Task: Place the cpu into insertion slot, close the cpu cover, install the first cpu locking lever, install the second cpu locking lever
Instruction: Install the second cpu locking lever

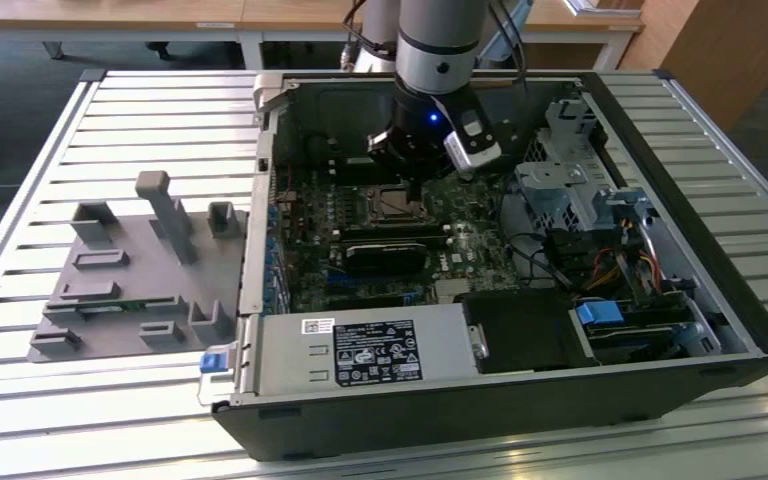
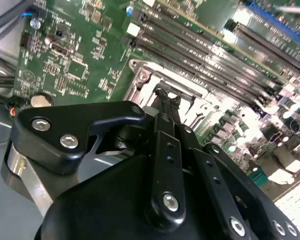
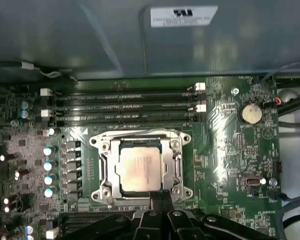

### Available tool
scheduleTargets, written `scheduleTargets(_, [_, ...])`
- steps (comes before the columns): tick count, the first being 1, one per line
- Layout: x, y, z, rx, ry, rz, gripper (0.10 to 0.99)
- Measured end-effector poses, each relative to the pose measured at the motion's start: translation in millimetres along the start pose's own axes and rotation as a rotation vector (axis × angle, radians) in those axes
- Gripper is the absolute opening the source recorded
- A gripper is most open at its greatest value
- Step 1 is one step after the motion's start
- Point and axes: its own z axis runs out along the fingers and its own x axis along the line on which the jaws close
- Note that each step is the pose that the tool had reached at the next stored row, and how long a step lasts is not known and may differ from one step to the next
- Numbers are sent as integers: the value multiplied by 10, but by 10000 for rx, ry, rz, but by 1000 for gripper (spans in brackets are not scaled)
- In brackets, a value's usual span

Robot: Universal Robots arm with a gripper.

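Open desktop computer case (image 1: pixel 704 330) on a slatted metal table (image 1: pixel 37 400), seen in the exterior view; green motherboard (image 3: pixel 230 165) inside.

Cpu (image 3: pixel 139 170): silvery square chip, seated in the insertion slot (image 1: pixel 392 203), which lies near the middle of the board beside the black memory slots (image 3: pixel 125 107).

Cpu cover (image 3: pixel 176 162): silvery metal frame, lying down flat around the chip, its cut-out centre showing the chip's top.

Gripper (image 3: pixel 160 196): black, poised directly over the socket's edge; fingertips drawn together, nothing seen between them. In the second wrist view the fingertips (image 2: pixel 166 100) reach the socket's metal frame; contact cannot be confirmed.

Grey fixture block (image 1: pixel 137 285): on the table at the exterior view's left, right beside the case.

Coin cell (image 3: pixel 251 113): on the board, near the socket.
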Motion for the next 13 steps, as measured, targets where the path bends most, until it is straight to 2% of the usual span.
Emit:
scheduleTargets(6, [-6,-102,3,-18,1,1,106])
scheduleTargets(13, [-7,-141,4,-21,3,-51,106])
